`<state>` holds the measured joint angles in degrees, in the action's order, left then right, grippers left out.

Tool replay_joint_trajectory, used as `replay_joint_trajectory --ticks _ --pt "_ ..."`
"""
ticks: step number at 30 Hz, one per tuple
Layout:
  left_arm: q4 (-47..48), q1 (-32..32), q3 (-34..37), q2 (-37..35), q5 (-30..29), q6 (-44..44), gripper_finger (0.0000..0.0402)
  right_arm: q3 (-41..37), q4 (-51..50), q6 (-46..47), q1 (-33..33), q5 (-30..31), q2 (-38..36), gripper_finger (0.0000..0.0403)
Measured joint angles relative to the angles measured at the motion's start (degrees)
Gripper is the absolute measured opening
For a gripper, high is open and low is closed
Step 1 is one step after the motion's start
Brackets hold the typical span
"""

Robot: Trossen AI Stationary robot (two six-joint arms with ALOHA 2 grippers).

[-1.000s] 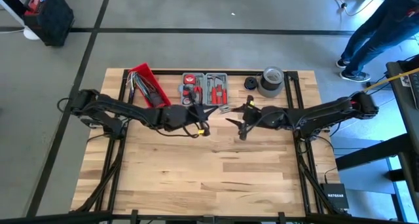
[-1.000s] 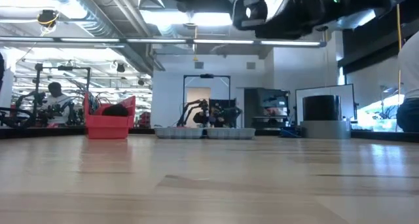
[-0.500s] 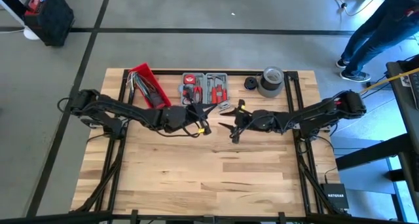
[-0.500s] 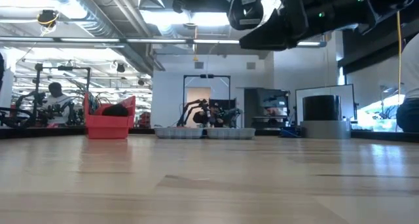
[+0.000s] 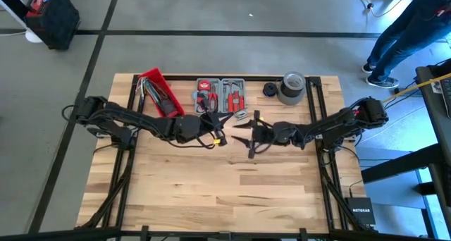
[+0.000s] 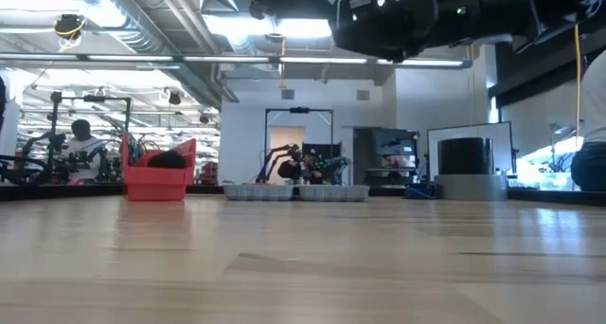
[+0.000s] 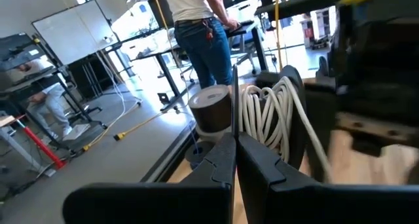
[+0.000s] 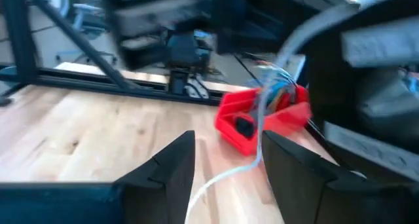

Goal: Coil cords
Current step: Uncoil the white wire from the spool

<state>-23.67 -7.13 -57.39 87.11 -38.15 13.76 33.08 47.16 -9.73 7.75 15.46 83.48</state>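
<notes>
The white cord is wound into a coil [image 7: 268,119] that shows just past the tips of my left gripper [image 7: 234,142], which is shut and held above the middle of the table [image 5: 217,127]. My right gripper [image 5: 246,137] is open, close to the right of the left one. A loose white strand [image 8: 258,142] runs between its spread fingers; I cannot tell whether it touches them. I cannot make out the black cord. My left gripper is shut on the white cord at the near side of the coil [image 7: 243,122]. Its own fingers hide the exact place of contact. The coil is held clear of the table beyond the fingertips, and a strand [image 7: 313,142] trails off from it toward the right arm.
A red bin [image 5: 159,91] with wires, a grey tool tray [image 5: 220,94], a small black object [image 5: 270,89] and a grey roll of tape [image 5: 292,87] stand along the far edge. The near half of the table [image 5: 211,192] is bare wood. A person [image 5: 409,29] stands beyond the far right corner.
My right gripper has moved toward the table's left edge, closing in on my left gripper, with its fingers still spread.
</notes>
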Motion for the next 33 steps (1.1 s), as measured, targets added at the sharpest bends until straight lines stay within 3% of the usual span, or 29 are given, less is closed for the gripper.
replay_joint_trajectory --ticks 5,10,16,21,33 --pt "0.3 0.0 0.0 0.0 0.0 -0.5 0.0001 0.4 2.2 -2.6 2.6 1.2 0.0 0.0182" --pt "0.5 -0.4 0.0 0.0 -0.3 -0.9 0.0002 1.0 0.1 -1.9 2.3 10.9 0.0 0.0182" --pt "0.5 -0.5 0.0 0.0 0.2 -0.2 0.0003 1.0 -3.8 -2.1 2.4 10.6 0.0 0.0182" --pt "0.5 -0.8 0.0 0.0 0.0 -0.3 0.0004 1.0 -4.0 -2.1 2.4 14.5 0.0 0.0182" --pt "-1.5 -0.7 0.0 0.0 3.7 -1.1 0.0005 1.0 0.7 1.1 2.4 7.3 0.0 0.0182"
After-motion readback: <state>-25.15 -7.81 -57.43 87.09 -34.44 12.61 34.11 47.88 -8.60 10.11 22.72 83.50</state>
